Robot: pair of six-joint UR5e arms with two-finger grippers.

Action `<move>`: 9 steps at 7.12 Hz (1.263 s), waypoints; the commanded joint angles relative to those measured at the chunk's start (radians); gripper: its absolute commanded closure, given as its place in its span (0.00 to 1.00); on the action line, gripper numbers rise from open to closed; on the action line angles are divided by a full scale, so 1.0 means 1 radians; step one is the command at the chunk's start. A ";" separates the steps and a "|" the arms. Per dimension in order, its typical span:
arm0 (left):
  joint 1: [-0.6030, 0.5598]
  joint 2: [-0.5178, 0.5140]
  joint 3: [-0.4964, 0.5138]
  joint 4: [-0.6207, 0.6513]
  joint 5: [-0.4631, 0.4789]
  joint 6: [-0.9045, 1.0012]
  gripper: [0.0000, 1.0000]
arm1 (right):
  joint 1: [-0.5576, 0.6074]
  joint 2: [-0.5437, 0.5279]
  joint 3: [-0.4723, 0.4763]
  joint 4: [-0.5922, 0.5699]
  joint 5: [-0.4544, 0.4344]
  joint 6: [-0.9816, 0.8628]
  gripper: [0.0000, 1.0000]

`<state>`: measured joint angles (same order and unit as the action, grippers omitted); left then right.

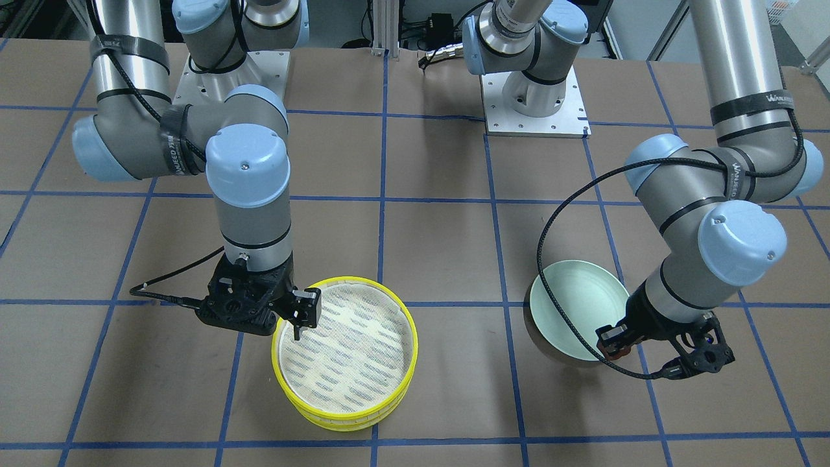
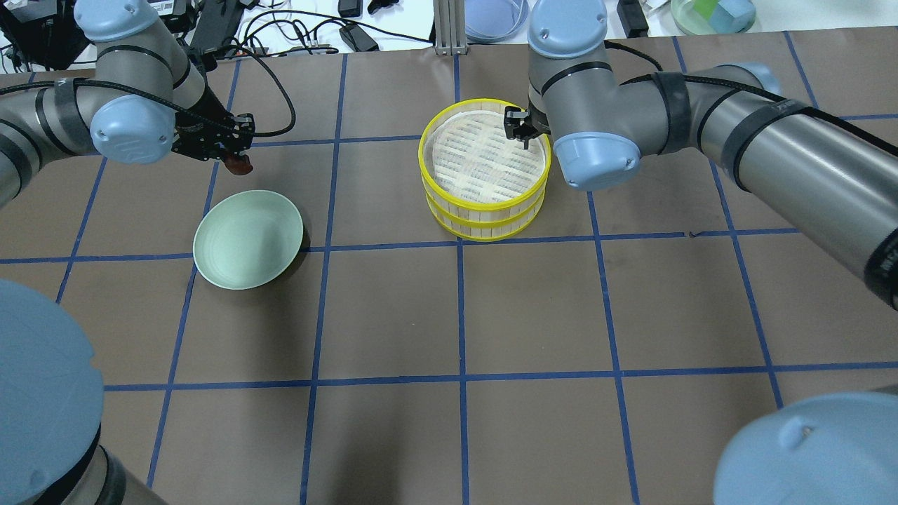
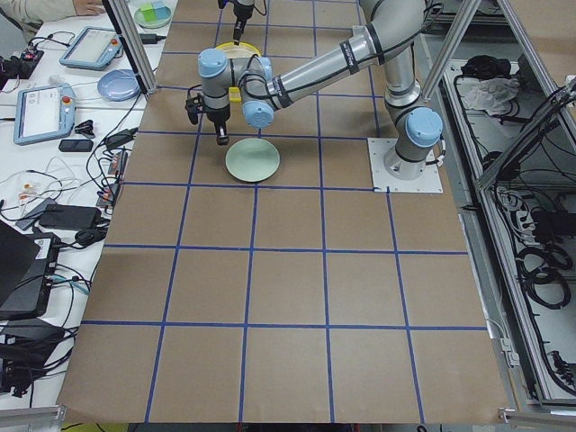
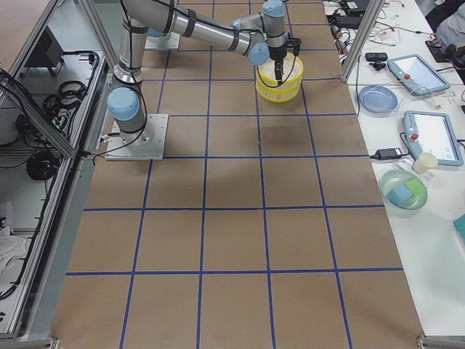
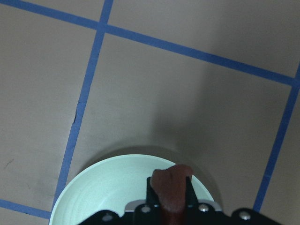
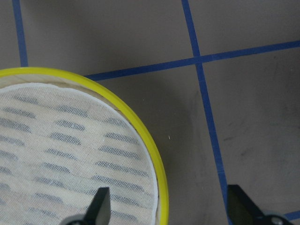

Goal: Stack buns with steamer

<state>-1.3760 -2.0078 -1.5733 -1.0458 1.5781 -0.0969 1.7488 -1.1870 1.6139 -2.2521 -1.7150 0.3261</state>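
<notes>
The steamer (image 1: 350, 350) is two yellow-rimmed trays stacked as tiers; the top liner (image 2: 484, 158) is bare. My right gripper (image 6: 168, 199) is open, and its fingers straddle the top tray's yellow rim (image 6: 140, 131). It also shows in the front view (image 1: 299, 318) and in the overhead view (image 2: 519, 130). My left gripper (image 5: 169, 185) is shut on the dark reddish-brown bun (image 5: 171, 194). It holds the bun over the far edge of the pale green plate (image 5: 108, 187), as the overhead view (image 2: 238, 160) also shows. The cream-white bun is not in view.
The plate (image 2: 245, 238) holds nothing and stands on the brown paper with blue tape lines, left of the steamer (image 2: 484, 210). Beyond the table's far edge lie cables, tablets and bowls (image 4: 403, 190) on a white bench.
</notes>
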 commanded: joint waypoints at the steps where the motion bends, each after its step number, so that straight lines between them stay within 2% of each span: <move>1: -0.005 0.021 0.015 0.000 -0.016 -0.068 1.00 | -0.026 -0.127 -0.012 0.146 0.005 -0.102 0.00; 2: -0.014 0.030 0.031 0.001 -0.051 -0.163 1.00 | -0.041 -0.194 -0.014 0.260 0.024 -0.107 0.00; 3: -0.026 0.037 0.053 0.015 -0.117 -0.273 1.00 | -0.051 -0.259 -0.014 0.382 0.101 -0.107 0.00; 4: -0.069 0.044 0.061 0.042 -0.141 -0.379 1.00 | -0.049 -0.323 -0.014 0.492 0.127 -0.105 0.00; 6: -0.176 0.040 0.061 0.220 -0.196 -0.691 1.00 | -0.051 -0.437 -0.016 0.717 0.123 -0.105 0.00; 7: -0.201 0.034 0.052 0.303 -0.280 -0.871 1.00 | -0.052 -0.453 -0.017 0.723 0.118 -0.122 0.00; 9: -0.312 0.000 0.035 0.392 -0.290 -1.051 1.00 | -0.058 -0.445 -0.016 0.720 0.120 -0.153 0.00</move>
<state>-1.6236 -1.9880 -1.5270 -0.7113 1.2997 -1.0377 1.6933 -1.6292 1.5981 -1.5385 -1.5928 0.1871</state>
